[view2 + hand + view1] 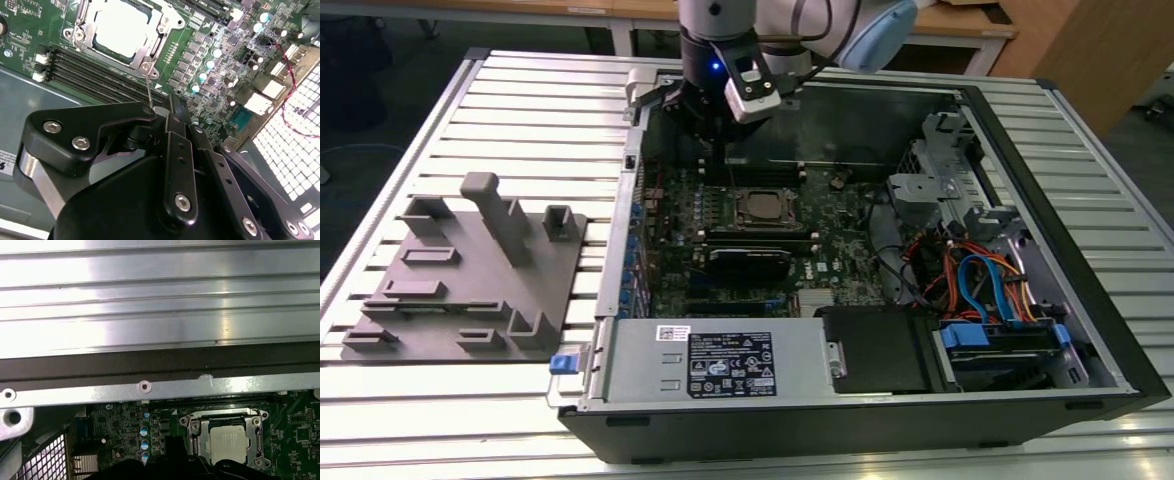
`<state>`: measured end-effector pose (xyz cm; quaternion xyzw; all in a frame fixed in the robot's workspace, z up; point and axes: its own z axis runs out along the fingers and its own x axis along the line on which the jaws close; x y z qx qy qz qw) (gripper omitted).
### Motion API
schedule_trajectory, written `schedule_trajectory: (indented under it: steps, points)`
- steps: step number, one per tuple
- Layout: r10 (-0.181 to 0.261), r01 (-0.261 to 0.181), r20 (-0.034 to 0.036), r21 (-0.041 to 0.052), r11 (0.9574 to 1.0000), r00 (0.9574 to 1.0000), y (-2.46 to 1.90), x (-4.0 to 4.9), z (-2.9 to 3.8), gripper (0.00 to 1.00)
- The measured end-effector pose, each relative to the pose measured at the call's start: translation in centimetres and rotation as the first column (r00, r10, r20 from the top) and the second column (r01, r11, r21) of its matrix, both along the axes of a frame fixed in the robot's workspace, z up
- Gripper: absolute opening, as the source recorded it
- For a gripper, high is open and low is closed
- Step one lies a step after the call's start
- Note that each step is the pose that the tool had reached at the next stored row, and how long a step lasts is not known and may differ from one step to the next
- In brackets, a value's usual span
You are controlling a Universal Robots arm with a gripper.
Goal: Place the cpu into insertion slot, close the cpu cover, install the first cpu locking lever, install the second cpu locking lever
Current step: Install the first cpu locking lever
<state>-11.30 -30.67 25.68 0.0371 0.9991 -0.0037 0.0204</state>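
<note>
The cpu (pixel 122 27) is seated under the lowered cpu cover (pixel 201 440). At its 12 o'clock in the exterior view, the gripper (pixel 718 140) is seen closed beside a thin locking lever (pixel 148 86); nothing is held.

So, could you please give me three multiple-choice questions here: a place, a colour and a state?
1. Where does the chip lie? A) on the grey tray B) in the socket on the board C) on the table
2. What colour is the board? A) blue B) red C) green
3. How is the metal cover? A) lowered over the chip B) raised upright C) taken off
Answers: 1 B, the chip sits in the socket; 2 C, green shows around the socket; 3 A, its frame lies flat around the chip.
</note>
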Motion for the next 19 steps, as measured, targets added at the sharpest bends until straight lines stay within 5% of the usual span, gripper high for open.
schedule_trajectory:
  steps: [19]
  points:
    - [0.0,0.0,-0.0001,0.0013,1.0,1.0,0.35,1.2,0.0,0.1]
